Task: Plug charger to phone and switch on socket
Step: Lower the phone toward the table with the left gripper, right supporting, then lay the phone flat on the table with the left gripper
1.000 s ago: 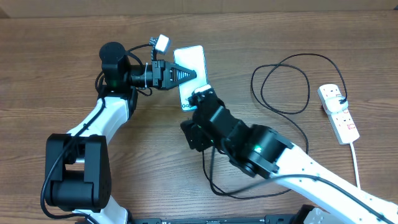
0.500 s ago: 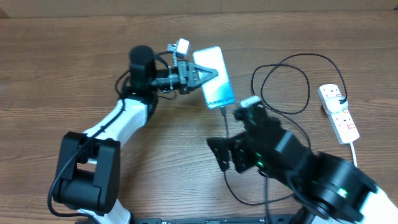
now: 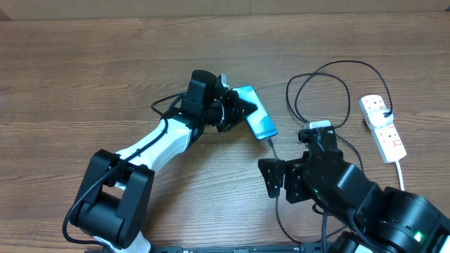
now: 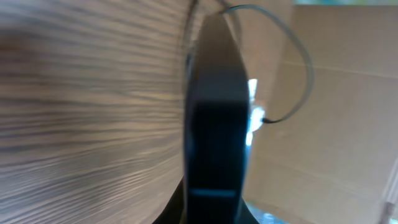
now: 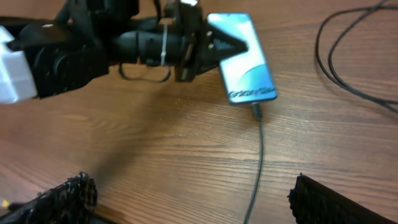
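The phone (image 3: 257,119), with its light blue screen, is held tilted above the table by my left gripper (image 3: 239,112), which is shut on its side. In the left wrist view the phone (image 4: 214,118) shows edge-on between the fingers (image 4: 211,208). The charger's connector (image 5: 256,111) sits in the phone's (image 5: 242,59) bottom end. The black cable (image 3: 318,88) runs down the table and loops back to the socket (image 3: 383,128) at the right. My right gripper (image 3: 290,161) is wide open and empty, below the phone, with the cable (image 5: 257,168) lying between its fingers (image 5: 193,199).
The socket's white cord (image 3: 403,179) runs to the front right edge. Cable loops lie between the phone and the socket. A cardboard wall (image 3: 225,7) borders the far edge of the wooden table (image 3: 70,84).
My left gripper has carried the phone to the right and a little nearer. My right gripper has drawn back from the phone's bottom end towards the front right, leaving the cable in the phone.
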{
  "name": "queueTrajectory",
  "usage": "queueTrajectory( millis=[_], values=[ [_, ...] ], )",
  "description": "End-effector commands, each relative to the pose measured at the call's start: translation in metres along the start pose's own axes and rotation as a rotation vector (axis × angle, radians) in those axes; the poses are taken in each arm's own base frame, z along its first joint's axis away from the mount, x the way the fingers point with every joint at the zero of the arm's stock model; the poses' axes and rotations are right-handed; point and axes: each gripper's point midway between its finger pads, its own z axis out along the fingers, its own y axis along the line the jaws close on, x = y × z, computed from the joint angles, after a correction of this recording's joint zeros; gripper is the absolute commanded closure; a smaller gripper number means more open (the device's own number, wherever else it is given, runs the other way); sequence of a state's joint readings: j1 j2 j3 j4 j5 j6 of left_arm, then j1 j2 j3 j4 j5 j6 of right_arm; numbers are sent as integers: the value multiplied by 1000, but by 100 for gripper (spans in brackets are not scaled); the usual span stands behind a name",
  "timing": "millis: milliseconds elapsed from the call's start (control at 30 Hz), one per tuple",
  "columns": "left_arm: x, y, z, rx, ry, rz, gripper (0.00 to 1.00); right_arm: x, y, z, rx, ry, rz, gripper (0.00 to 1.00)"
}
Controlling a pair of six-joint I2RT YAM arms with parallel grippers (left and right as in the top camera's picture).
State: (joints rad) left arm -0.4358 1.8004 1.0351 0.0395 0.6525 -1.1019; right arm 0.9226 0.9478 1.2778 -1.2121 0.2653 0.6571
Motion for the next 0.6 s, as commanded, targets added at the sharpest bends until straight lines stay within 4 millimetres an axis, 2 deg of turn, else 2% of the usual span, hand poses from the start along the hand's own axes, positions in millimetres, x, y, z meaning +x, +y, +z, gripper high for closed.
queueTrajectory(
  millis=[0, 133, 267, 433, 567],
  values=[
    [-1, -8, -7, -16, 38, 187, 96, -7, -4, 8, 49, -21, 93, 0],
    [5, 8, -19, -159, 100, 315, 96, -8, -1, 21, 78, -14, 180, 0],
    [12, 30, -42, -350, 185, 489, 96, -9, 7, 40, 94, 0, 344, 0],
    [29, 43, -54, -385, 292, 545, 96, 1, 12, 65, 144, 60, 401, 0],
    [37, 42, -56, -321, 348, 590, 96, 14, 17, 81, 160, 135, 400, 0]
  ],
)
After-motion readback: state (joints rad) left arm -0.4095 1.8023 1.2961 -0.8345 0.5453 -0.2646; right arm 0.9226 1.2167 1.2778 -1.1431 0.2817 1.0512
